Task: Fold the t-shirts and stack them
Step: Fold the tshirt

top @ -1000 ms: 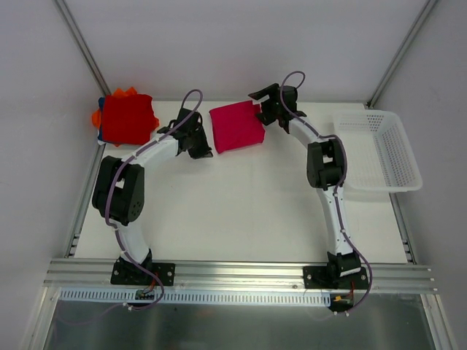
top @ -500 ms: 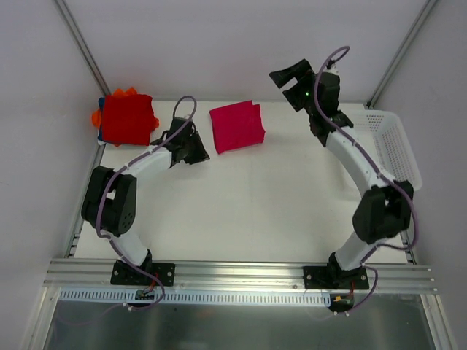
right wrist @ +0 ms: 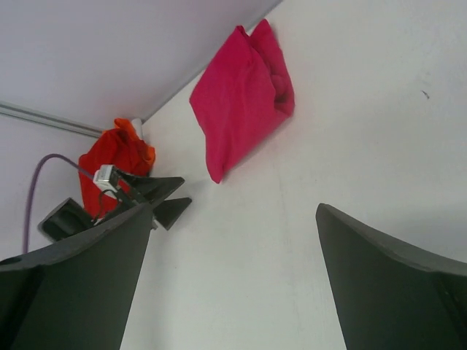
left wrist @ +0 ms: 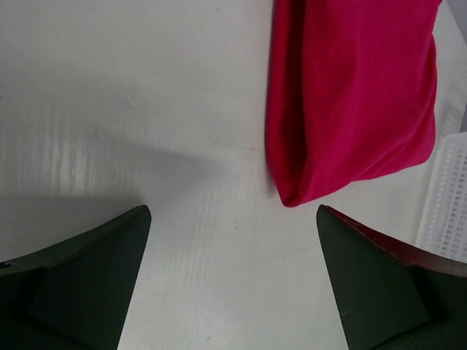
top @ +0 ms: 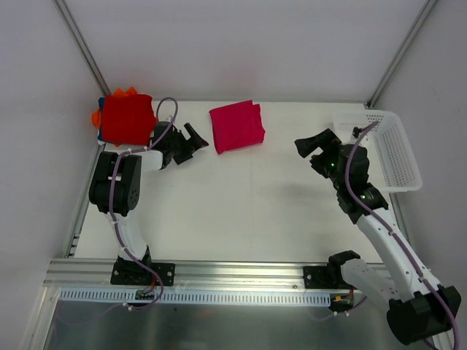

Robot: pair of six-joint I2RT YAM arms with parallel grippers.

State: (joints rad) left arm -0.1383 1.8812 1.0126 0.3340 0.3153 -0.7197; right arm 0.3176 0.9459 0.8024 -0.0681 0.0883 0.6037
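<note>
A crimson-pink t-shirt [top: 237, 126], folded into a square, lies flat at the back middle of the table. It fills the upper right of the left wrist view [left wrist: 350, 95] and shows at the top of the right wrist view [right wrist: 244, 95]. Red and orange t-shirts [top: 125, 117] form a stack in the back left corner [right wrist: 117, 164]. My left gripper [top: 197, 138] is open and empty just left of the pink shirt, not touching it [left wrist: 233, 211]. The right gripper [top: 312, 144] hangs open and empty to the right of the shirt, well apart from it [right wrist: 233, 211].
A white perforated basket [top: 394, 149] stands at the right edge of the table; its corner shows in the left wrist view [left wrist: 445, 197]. Bare white table lies between the two arms. Grey walls and metal rails close in the back and sides.
The left gripper has opened and drawn back leftwards from the pink shirt. The right arm has swung from the shirt's back right corner, up and over to the right middle, high above the table.
</note>
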